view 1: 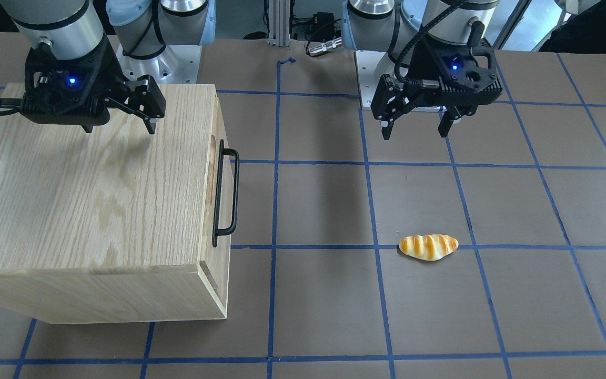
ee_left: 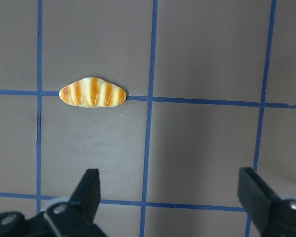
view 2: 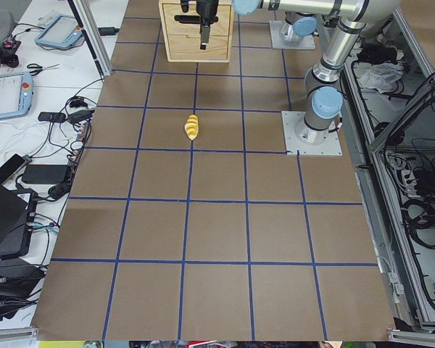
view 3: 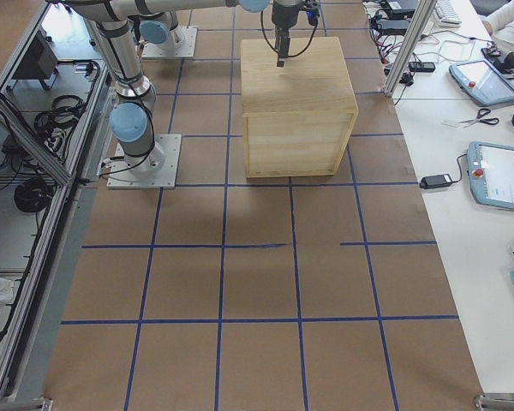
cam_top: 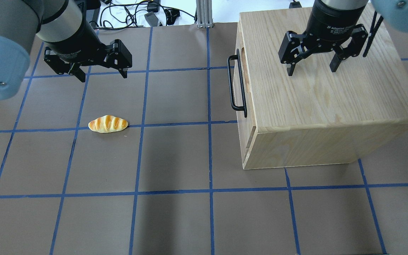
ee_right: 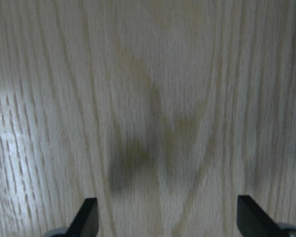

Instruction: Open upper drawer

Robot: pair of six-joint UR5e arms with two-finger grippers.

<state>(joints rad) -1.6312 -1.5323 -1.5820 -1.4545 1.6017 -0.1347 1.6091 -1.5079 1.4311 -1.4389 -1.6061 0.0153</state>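
The upper drawer [cam_top: 243,53] is shut in the front of the oak cabinet [cam_top: 331,95]. Only a narrow strip of its front shows, with the long black bar handle [cam_top: 231,85] and an oval notch. In the front-facing view the handle [view 1: 235,192] faces the table's middle. My right gripper [cam_top: 311,71] hangs open and empty over the cabinet top, behind the handle; its wrist view [ee_right: 167,217] shows only oak grain. My left gripper [cam_top: 103,77] is open and empty above the table, far from the cabinet.
A bread roll [cam_top: 108,124] lies on the brown mat below my left gripper and shows in the left wrist view [ee_left: 92,92]. The mat carries a blue tape grid. Cables and operator gear lie beyond the table's edges.
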